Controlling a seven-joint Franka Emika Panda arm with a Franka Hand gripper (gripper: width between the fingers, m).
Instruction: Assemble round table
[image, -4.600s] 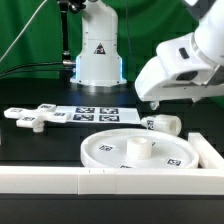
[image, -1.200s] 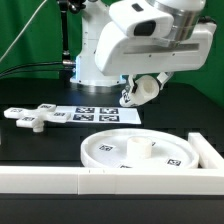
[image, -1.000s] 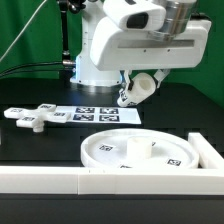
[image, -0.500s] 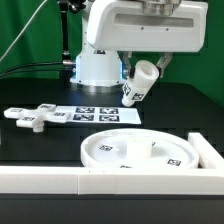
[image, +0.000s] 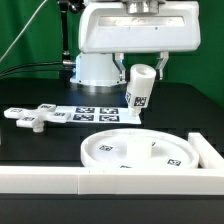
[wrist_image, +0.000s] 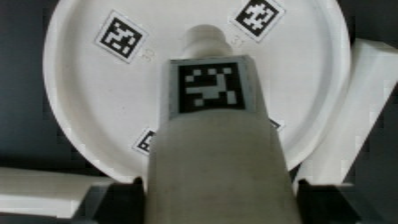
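Clamping the short cylindrical leg (image: 139, 92) nearly upright in its jaws, the gripper (image: 141, 66) holds it aloft over the rimmed round disc (image: 100, 152) lying by the near edge; the cross-shaped piece (image: 35, 117) lies toward the exterior view's left edge.

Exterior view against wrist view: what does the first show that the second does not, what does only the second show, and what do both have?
Only the exterior view shows the cross-shaped piece and the marker board on the table, the robot base, and the gripper holding the cylindrical leg upright in the air.

Only the wrist view shows the leg's marker close up, with the disc filling the background behind the leg.

Both show the leg and the round disc with its markers.
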